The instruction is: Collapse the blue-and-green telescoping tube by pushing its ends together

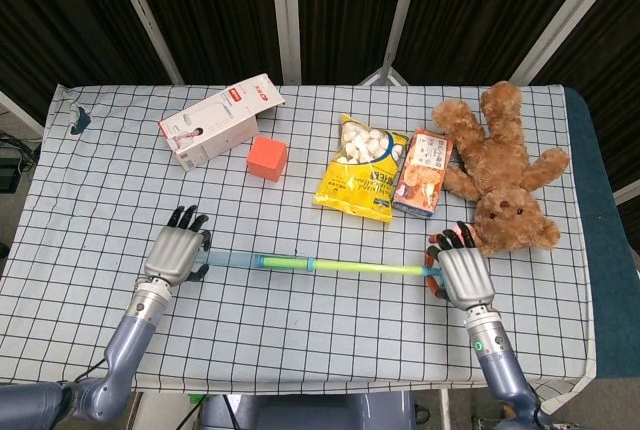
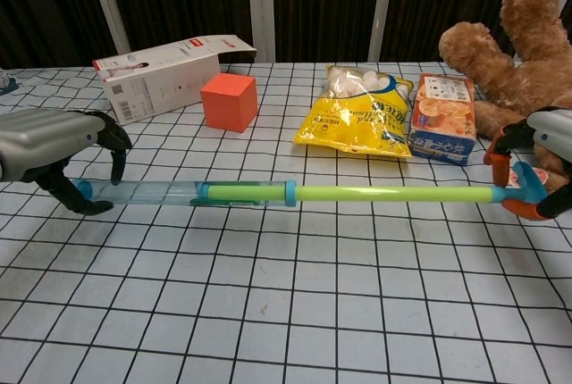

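The telescoping tube lies across the near half of the table, left to right. Its clear blue section (image 1: pixel 232 261) (image 2: pixel 143 193) is on the left and its green rod (image 1: pixel 365 268) (image 2: pixel 393 194) on the right. Part of the rod shows inside the blue section. My left hand (image 1: pixel 176 252) (image 2: pixel 55 148) curls around the blue end cap. My right hand (image 1: pixel 462 274) (image 2: pixel 547 141) grips the blue end piece (image 2: pixel 523 189) of the green rod, just in front of the teddy bear.
Behind the tube stand a white carton (image 1: pixel 220 120), an orange cube (image 1: pixel 267 158), a yellow snack bag (image 1: pixel 362 168) and an orange snack box (image 1: pixel 423 172). A brown teddy bear (image 1: pixel 505 165) lies at the back right, close to my right hand.
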`<action>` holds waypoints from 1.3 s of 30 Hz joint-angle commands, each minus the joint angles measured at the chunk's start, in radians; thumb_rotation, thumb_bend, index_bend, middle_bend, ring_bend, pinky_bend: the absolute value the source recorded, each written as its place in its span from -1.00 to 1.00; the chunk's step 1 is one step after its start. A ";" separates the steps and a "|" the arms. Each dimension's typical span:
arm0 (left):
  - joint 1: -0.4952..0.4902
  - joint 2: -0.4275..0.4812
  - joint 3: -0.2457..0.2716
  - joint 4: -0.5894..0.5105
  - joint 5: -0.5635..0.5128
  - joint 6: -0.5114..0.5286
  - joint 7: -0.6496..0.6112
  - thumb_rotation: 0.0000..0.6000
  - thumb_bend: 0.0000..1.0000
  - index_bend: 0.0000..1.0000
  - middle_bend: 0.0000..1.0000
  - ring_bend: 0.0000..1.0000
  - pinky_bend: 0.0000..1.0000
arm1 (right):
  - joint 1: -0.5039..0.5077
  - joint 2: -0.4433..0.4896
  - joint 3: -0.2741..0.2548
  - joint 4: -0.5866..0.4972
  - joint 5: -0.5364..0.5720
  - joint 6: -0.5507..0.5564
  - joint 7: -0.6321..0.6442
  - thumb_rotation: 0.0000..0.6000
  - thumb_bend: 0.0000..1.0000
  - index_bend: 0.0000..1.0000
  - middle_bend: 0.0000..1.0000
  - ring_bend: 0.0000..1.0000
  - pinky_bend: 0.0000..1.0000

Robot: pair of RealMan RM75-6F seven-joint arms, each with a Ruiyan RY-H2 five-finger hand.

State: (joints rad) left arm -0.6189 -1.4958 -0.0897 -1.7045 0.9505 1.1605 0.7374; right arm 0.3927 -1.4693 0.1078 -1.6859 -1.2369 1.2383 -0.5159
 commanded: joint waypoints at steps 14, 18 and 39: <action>-0.018 0.001 -0.012 -0.054 -0.022 0.004 0.011 1.00 -0.18 0.00 -0.69 -1.00 -1.00 | 0.048 -0.070 0.031 -0.073 0.073 0.004 -0.147 1.00 -0.08 0.39 -0.38 -0.64 -0.91; -0.024 -0.010 -0.008 -0.062 -0.020 0.007 0.023 1.00 -0.18 0.00 -0.69 -1.00 -1.00 | 0.051 -0.081 0.024 -0.084 0.073 0.010 -0.166 1.00 -0.08 0.39 -0.38 -0.64 -0.91; -0.039 -0.067 -0.005 -0.076 -0.026 0.047 0.062 1.00 -0.18 0.01 -0.68 -1.00 -1.00 | 0.085 -0.135 0.023 -0.138 0.092 0.024 -0.247 1.00 -0.07 0.40 -0.38 -0.64 -0.91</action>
State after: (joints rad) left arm -0.6575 -1.5630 -0.0947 -1.7798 0.9249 1.2075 0.7993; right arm 0.4758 -1.6016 0.1313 -1.8218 -1.1464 1.2618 -0.7607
